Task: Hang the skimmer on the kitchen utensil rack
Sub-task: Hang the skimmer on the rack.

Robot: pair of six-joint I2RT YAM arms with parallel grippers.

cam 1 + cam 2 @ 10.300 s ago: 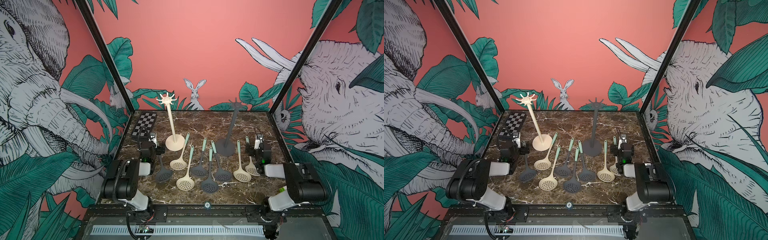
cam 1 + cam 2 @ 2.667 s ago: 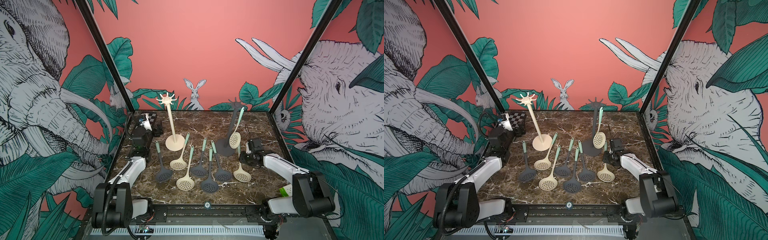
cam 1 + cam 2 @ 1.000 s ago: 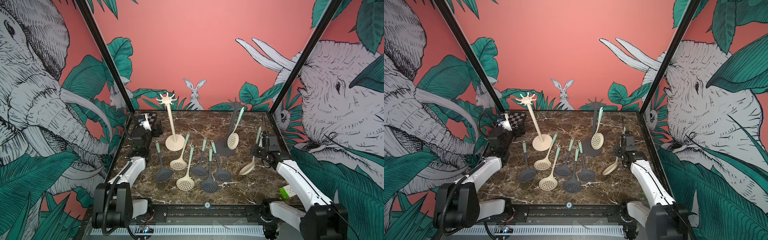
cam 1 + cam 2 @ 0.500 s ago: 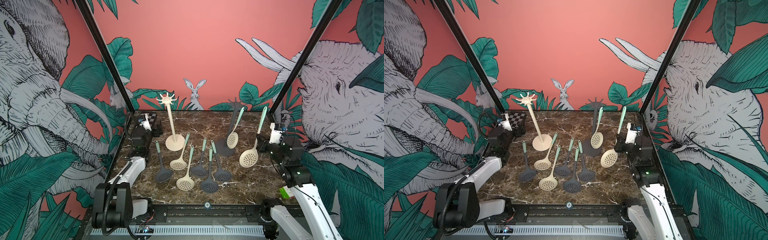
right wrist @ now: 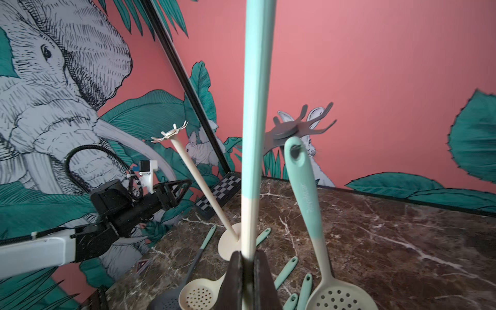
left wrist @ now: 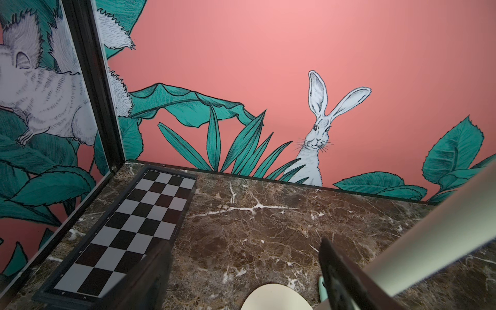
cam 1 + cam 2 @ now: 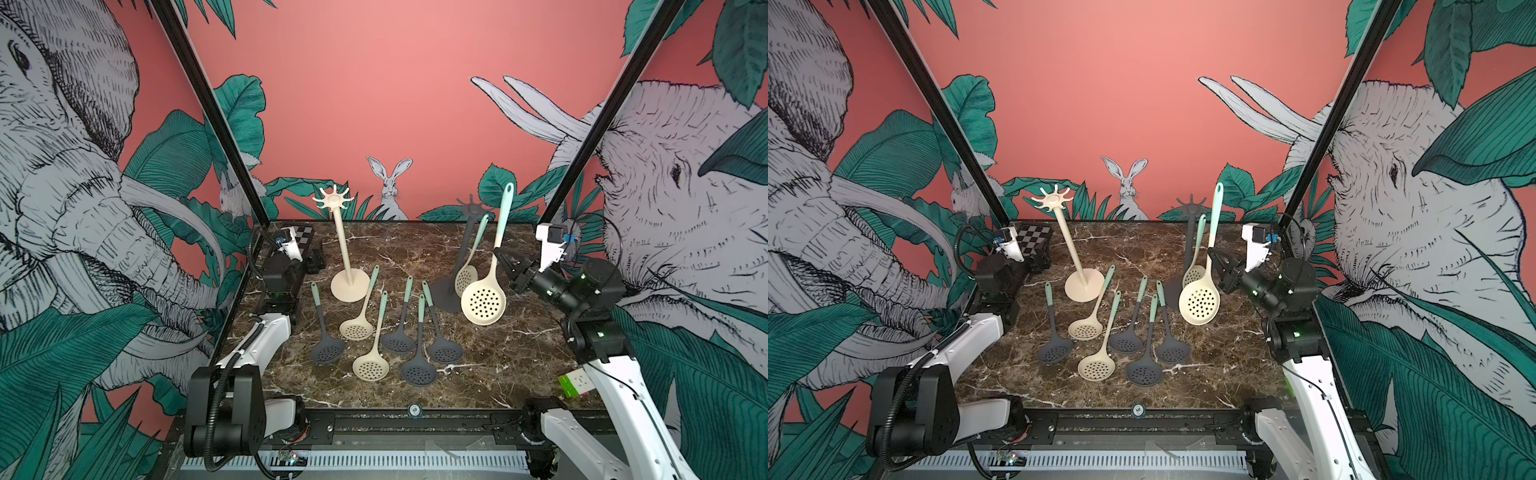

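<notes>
The right gripper (image 5: 247, 264) is clamped on the cream skimmer (image 7: 483, 302), light and stiff by the look, gripped mid-handle and held upright beside the dark rack (image 5: 288, 131), hanging hole free above.

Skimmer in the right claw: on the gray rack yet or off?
Off. The right claw grips the skimmer upright by its handle, clear of the gray rack; a second beige skimmer already hangs there.

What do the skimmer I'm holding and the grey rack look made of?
Held skimmer: likely silicone or plastic; matte cream bowl with clean round holes, mint handle, no metallic glint.
Grey rack: probably moulded plastic, possibly coated metal; even matte grey, thin curved hooks, no shine.
</notes>
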